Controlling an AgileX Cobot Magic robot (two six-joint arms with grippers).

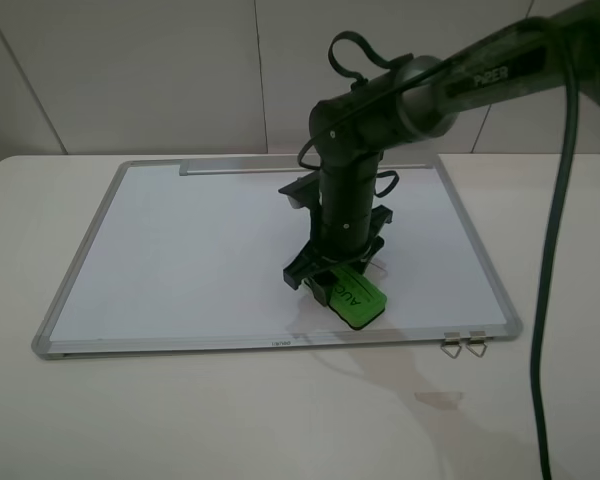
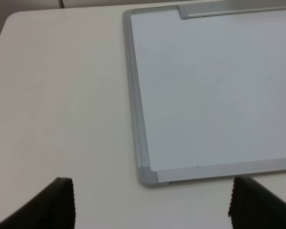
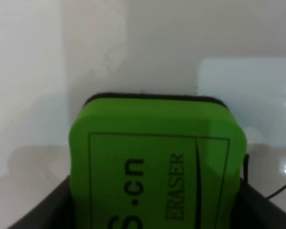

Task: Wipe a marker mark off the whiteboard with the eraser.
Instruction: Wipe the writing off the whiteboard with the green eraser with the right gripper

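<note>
Wiping in hand: right fingers [image 1: 302, 270] clamp the eraser [image 1: 358, 297], pressed on the board [image 1: 180, 250] toward the front edge of the worktop [image 1: 230, 420], right of centre. Mark not discernible, possibly beneath. Left fingers [image 2: 57, 206] spread apart, empty. Next: firm strokes, eraser held flat.

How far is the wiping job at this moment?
Done: the right gripper holds the eraser. In hand: the eraser is low at the whiteboard near its front edge. Left: no marker mark is visible, perhaps hidden by the arm, so I cannot confirm the wipe. The left gripper is open.
</note>
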